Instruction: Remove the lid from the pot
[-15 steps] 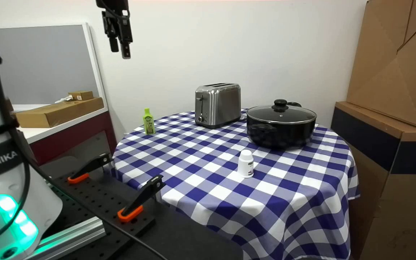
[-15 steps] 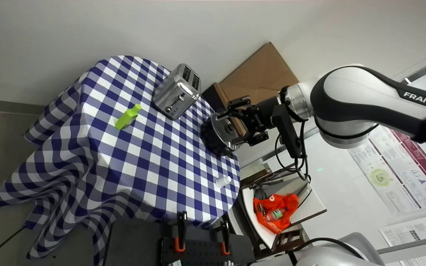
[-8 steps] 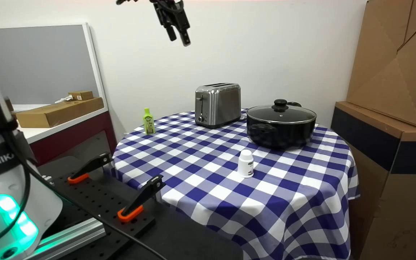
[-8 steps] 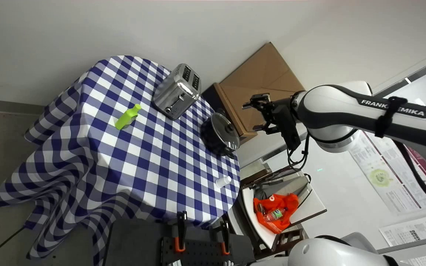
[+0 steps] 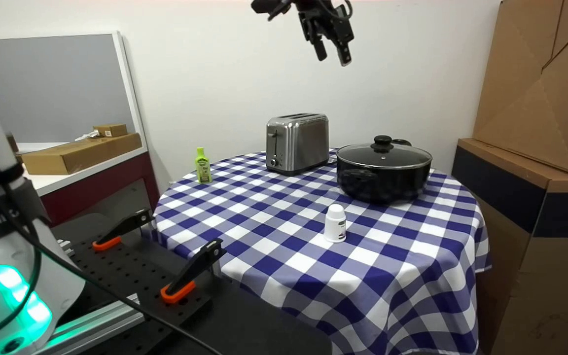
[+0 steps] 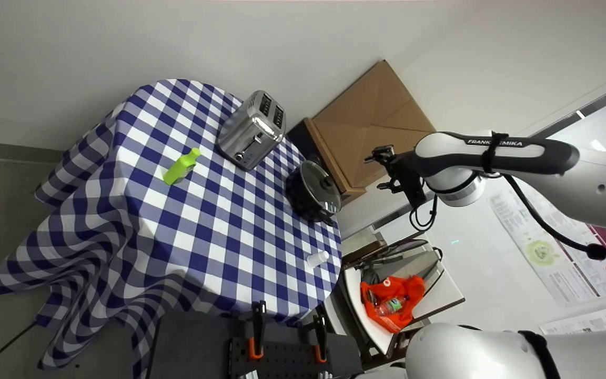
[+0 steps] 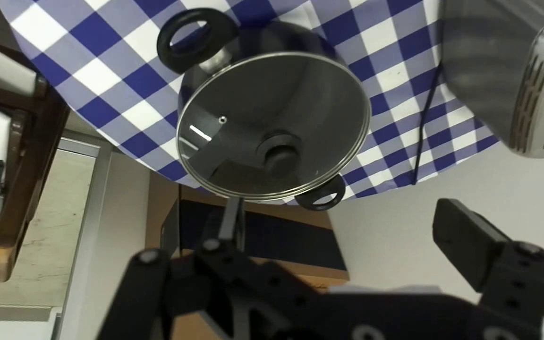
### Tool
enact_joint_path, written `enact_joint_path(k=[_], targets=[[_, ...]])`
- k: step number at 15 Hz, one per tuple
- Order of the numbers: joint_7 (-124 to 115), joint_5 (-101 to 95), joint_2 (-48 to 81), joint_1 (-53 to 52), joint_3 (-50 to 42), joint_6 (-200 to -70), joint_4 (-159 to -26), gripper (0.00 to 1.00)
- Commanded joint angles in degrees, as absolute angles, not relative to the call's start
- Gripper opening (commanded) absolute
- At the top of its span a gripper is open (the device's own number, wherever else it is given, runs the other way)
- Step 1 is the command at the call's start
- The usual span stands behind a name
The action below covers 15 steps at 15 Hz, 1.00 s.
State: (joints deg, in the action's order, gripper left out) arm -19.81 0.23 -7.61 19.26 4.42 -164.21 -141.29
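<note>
The raised arm point(image 6: 524, 164) holds its tool point(image 5: 334, 58) angled downward, fingers point(image 7: 470, 245) apart.

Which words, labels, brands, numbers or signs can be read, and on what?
"FRANK" and "MIKA": black-and-white robot arm, black strap between.
"EMI": white robot base, other letters unclear.
"Mi": white paper poster, cut by the picture's edge.
Too small or blurred: labels on green plastic bottle, white plastic bottle; print on navy-and-brown cardboard box; other poster lines.

Lid point(image 5: 384, 157) atop pot point(image 5: 384, 184), toaster point(image 5: 297, 144) to its left in an exterior view, bottle point(image 5: 203, 167) farther left, second bottle point(image 5: 335, 225) nearest
</note>
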Motion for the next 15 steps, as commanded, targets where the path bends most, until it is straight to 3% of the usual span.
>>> enact_joint_path(k=[1, 7, 15], targets=[[-18.4, 1.3, 4.7, 16.2, -1.3, -157.5, -126.7, 1.0], [-13.1, 9.1, 19.8, 14.0, -5.2, -141.8, -106.5, 1.0], [-13.0, 7.3, 38.8, 14.3, -7.6, -132.4, -84.5, 1.0]])
